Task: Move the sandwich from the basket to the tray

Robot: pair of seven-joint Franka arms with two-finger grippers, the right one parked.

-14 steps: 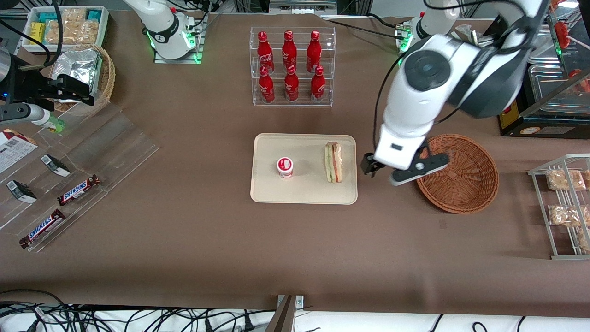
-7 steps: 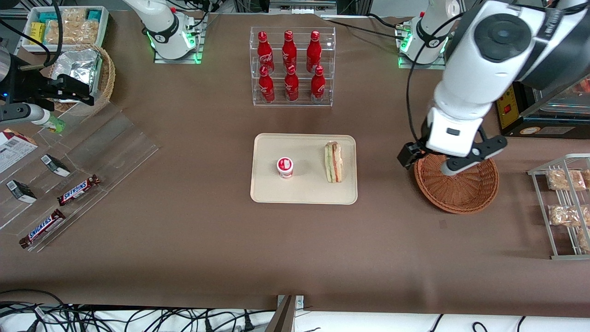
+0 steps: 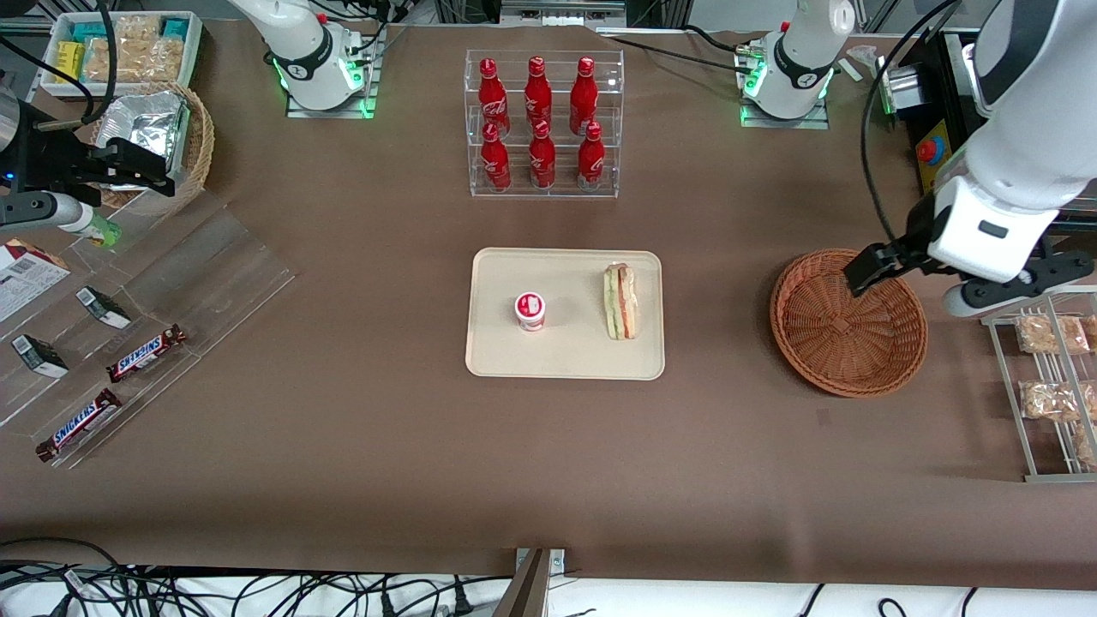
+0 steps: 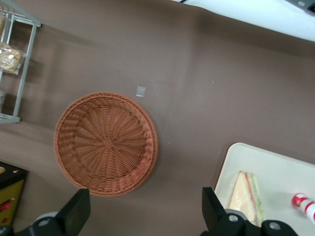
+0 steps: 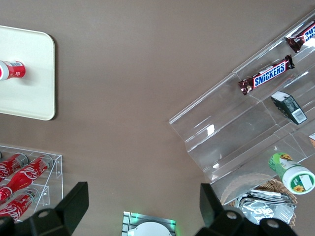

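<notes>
**Sandwich down on tray; basket empty; arm raised clear**

- Near edge of the tabletop: bare brown cover, nothing of the task found here.
- Middle ground: the tray is seen flat on the tabletop. The sandwich is lying on it, along the tray's edge toward the working arm, filling layers showing. A small red-and-white cup is also standing on the tray, apart from the sandwich.
- Same depth, toward the working arm's end: the basket is seen empty, its woven bottom fully visible in the wrist view. It is well apart from the tray.
- The gripper is held high above the basket's rim on the side away from the tray, near a wire rack of bagged snacks. The jaws are seen apart in the wrist view, with nothing between them.
- Farther back: a clear stand of red bottles is noted, untouched and out of the working path.

Judgement: the placing step appears done, since the sandwich is on the tray and nothing is gripped. Only a retreat of the arm seems to be left. The next move is thought to call for a clear path upward and away, with the wire rack and basket rim to be avoided.
</notes>
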